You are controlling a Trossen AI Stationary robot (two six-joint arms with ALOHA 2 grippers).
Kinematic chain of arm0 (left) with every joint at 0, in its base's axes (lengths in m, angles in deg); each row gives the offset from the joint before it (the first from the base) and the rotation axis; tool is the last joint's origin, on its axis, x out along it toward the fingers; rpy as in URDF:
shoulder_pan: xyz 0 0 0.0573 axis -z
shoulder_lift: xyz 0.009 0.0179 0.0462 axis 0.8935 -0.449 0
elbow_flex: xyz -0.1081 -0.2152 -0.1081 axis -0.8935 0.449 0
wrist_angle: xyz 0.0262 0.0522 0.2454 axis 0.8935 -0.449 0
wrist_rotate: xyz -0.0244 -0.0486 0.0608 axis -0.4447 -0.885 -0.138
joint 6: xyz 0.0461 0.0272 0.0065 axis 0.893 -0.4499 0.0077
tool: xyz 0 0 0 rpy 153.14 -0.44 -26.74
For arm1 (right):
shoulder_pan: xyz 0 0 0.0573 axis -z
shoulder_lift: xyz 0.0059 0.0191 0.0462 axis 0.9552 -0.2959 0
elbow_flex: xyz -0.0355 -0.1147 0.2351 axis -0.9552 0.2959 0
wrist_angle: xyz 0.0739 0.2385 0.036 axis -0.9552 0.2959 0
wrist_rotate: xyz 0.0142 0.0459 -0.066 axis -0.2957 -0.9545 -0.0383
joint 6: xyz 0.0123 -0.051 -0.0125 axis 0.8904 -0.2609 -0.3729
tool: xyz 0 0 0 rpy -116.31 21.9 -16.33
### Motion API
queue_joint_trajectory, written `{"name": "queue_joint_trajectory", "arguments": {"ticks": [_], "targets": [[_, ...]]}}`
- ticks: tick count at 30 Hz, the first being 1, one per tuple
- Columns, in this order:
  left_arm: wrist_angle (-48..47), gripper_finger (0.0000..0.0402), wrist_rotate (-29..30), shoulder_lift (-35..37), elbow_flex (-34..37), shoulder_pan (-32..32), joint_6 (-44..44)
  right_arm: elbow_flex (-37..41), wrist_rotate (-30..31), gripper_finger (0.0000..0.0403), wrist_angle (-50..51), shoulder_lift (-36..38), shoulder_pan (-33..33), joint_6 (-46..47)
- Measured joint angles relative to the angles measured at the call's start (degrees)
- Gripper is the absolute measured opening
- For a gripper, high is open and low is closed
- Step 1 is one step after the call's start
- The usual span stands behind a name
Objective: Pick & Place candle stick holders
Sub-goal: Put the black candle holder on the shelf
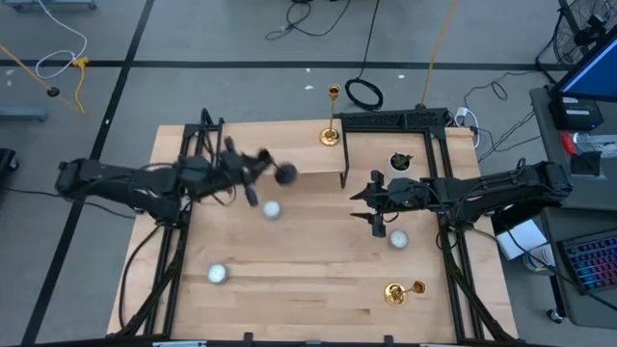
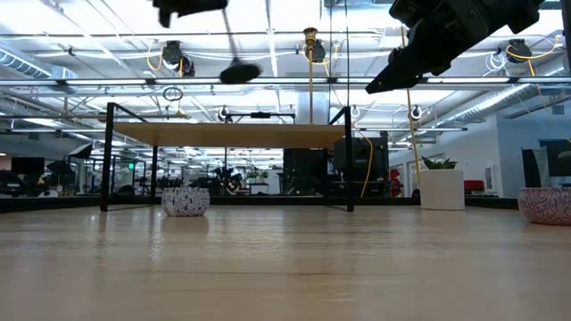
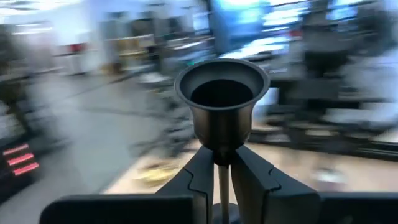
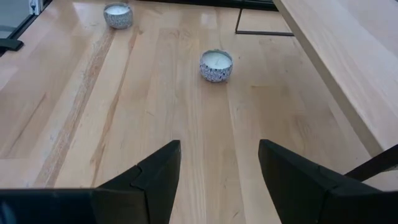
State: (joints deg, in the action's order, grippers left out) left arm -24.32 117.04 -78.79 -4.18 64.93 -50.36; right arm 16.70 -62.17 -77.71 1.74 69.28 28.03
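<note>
My left gripper (image 1: 253, 172) is shut on the short black candle stick holder (image 1: 286, 174), held in the air over the left-middle of the table; it is blurred in the high view. One tall gold holder (image 1: 331, 116) stands upright by its round base on the raised wooden shelf (image 1: 299, 145) at the far side. It also shows in the low view (image 2: 310, 62). A second gold holder (image 1: 400, 292) stands upright on the table at the near right. My right gripper (image 1: 374, 204) is open and empty above the table's right-middle. My left gripper pinches the black holder's thin stem (image 3: 222, 183) between its two fingers, just behind the flared hollow end (image 3: 222, 93). That end sticks out beyond the fingertips. In the low view the holder's round end (image 2: 239, 71) hangs below the gripper, clear of the table and the shelf.
Three small patterned candle tins sit on the table, at the middle (image 1: 271, 208), the right (image 1: 398, 239) and the near left (image 1: 218, 274). A small potted plant (image 1: 400, 161) stands at the far right. The shelf's black frame legs (image 2: 107, 156) rise from the table.
</note>
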Motion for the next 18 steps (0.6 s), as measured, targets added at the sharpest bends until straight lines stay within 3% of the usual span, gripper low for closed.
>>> {"name": "queue_joint_trajectory", "arguments": {"ticks": [3, 12, 18], "targets": [[-5.1, 0.0037, 3.5, 3.2, 0.0, -4.4, 0.0, 0.0, 0.0, 0.0212, 0.0, 0.0, 0.0, 0.0], [-12.8, 0.0041, 3.8, 5.6, 0.0, -18.8, -4.0, 0.0, 0.0, 0.0212, 0.0, 0.0, 0.0, 0.0], [-18.1, 0.0037, 4.2, 5.6, 0.0, -25.2, -8.2, 0.0, 0.0, 0.0212, 0.0, 0.0, 0.0, 0.0]]}}
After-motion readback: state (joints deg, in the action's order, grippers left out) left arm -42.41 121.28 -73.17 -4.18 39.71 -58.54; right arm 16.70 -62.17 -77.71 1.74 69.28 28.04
